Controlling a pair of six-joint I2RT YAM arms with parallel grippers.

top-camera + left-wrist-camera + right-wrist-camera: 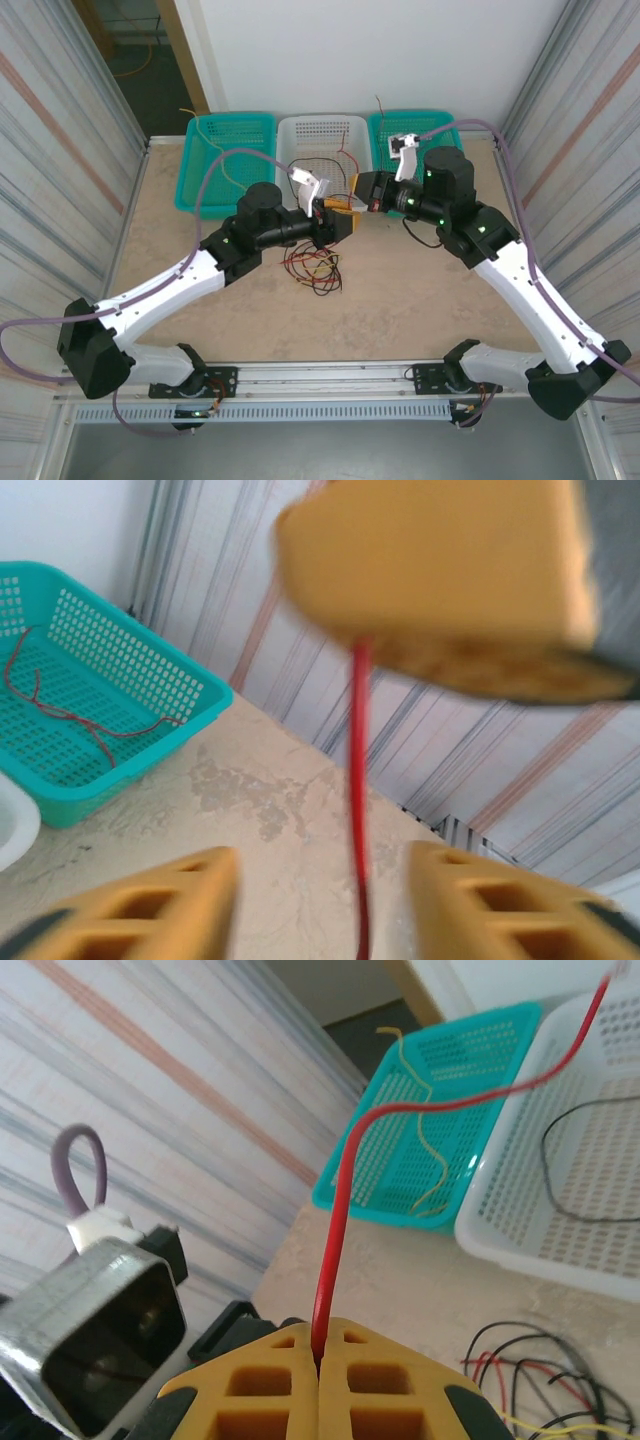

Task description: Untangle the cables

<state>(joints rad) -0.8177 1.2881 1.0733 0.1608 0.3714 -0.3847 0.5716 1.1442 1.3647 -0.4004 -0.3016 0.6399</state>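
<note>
Nearest my side, a loose tangle of cables (313, 268) in red, black and yellow lies on the surface (400, 310), just right of the left arm's wrist.

Just beyond and above that heap, the two arms meet almost tip to tip over the middle of the surface. The left end effector (320, 905) stands wide. Its yellow fingers (150, 910) are well apart, and a red cable (360, 810) runs up between them. I can't see it touching either finger. The right end effector (320, 1360) is clamped shut on that red cable, which is pinched in the seam between its yellow fingers. In the left wrist view it hangs blurred, directly above the left one. From the pinch, the red cable rises, bends over and stretches off toward the baskets. Its far end leaves the right wrist view, so I can't tell where it stops.

Three baskets sit side by side at the far edge of the surface. The left teal basket (228, 160) holds a yellow cable (425, 1140). The white basket (322, 150) in the middle holds a black cable (560, 1165) curled in a loop. The right teal basket (150, 730) holds a thin dark red cable (90, 720) lying across its floor.
</note>
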